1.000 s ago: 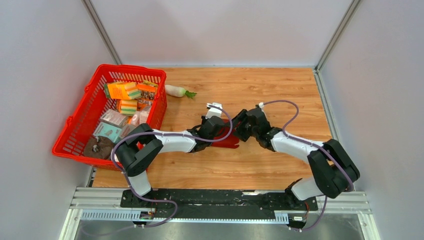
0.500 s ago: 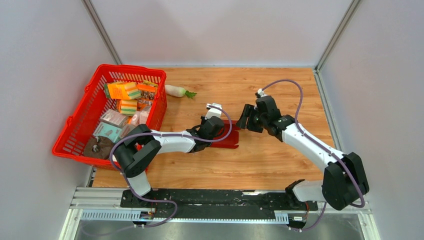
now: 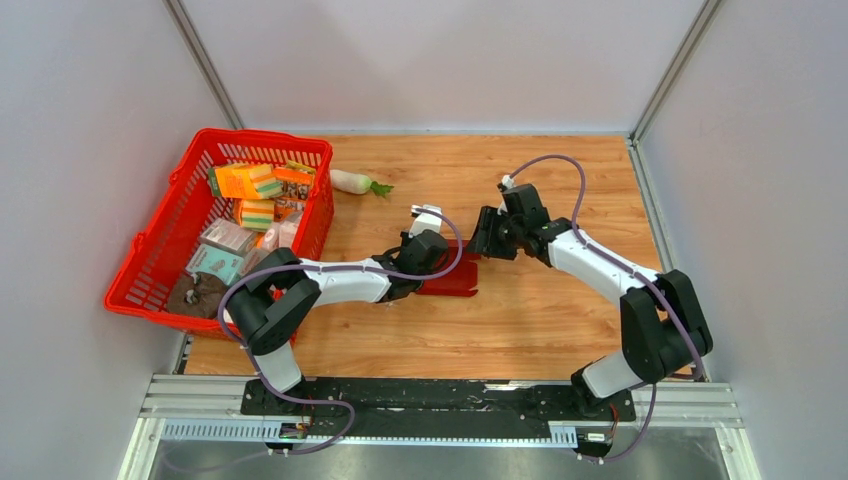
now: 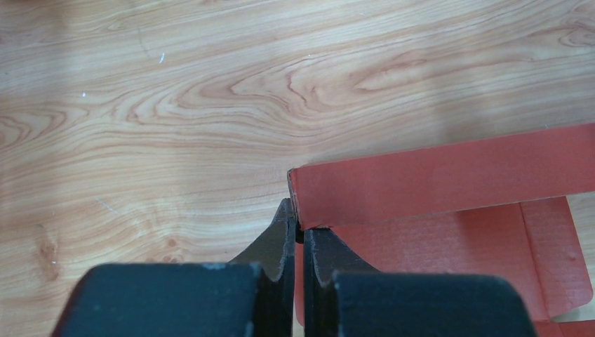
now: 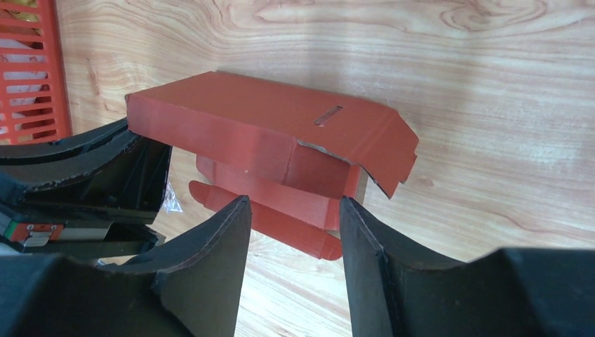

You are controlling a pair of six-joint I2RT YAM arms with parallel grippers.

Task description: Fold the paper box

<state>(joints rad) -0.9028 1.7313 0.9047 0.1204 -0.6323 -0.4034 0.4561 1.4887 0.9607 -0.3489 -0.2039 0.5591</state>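
Light wood-grain tabletop (image 3: 560,320), red mesh basket (image 3: 265,136) at its far left, white radish (image 3: 352,181) just beside the basket, dark red paper box (image 3: 452,279) near the middle.

Paper box (image 4: 449,182) edge pinched in left hand (image 4: 299,228), wooden table (image 4: 175,105)

Bright even lighting, soft shadows, sharp focus, close foreground slightly blurred
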